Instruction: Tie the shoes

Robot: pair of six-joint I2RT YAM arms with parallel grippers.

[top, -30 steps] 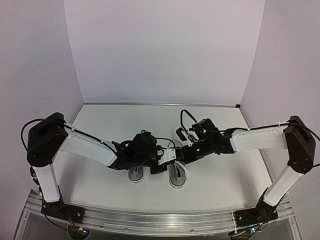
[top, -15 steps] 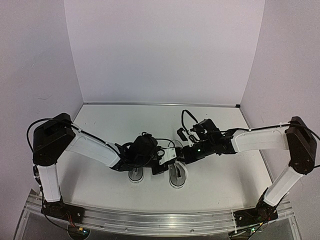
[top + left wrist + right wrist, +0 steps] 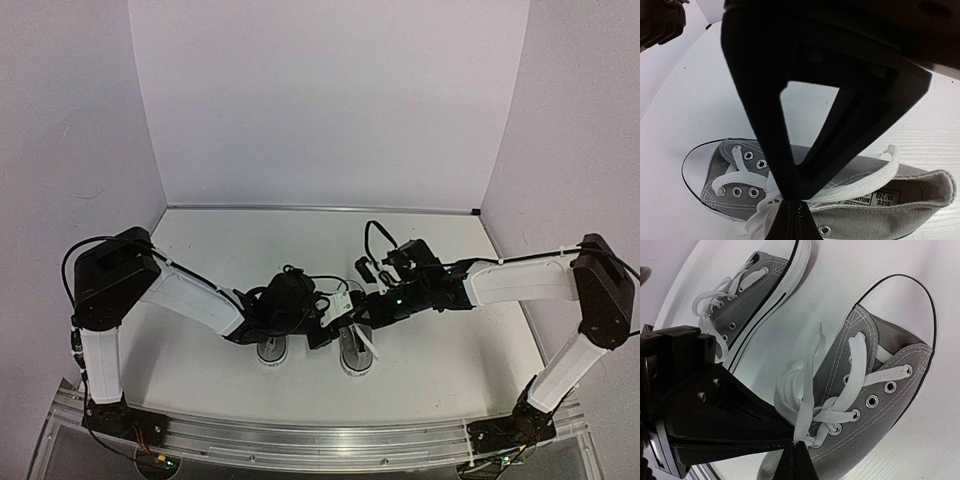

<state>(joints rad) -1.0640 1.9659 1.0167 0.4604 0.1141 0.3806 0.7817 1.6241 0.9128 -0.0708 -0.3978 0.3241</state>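
Observation:
Two grey shoes with white laces and white soles stand side by side at the table's near middle: the left shoe and the right shoe. Both grippers meet over the right shoe. My left gripper is shut on a white lace that runs from its tips across the shoe's opening. My right gripper is shut on a lace strand beside a bunch of loops at the top eyelets of that shoe. The other shoe lies further off, its laces loose.
Light walls close in the white table at the back and both sides. An aluminium rail with the arm bases runs along the near edge. The left gripper's black body sits close beside the right gripper's fingers.
The left arm's elbow has swung to the right and the left gripper has shifted slightly. Both grippers stay shut on the laces at the right shoe.

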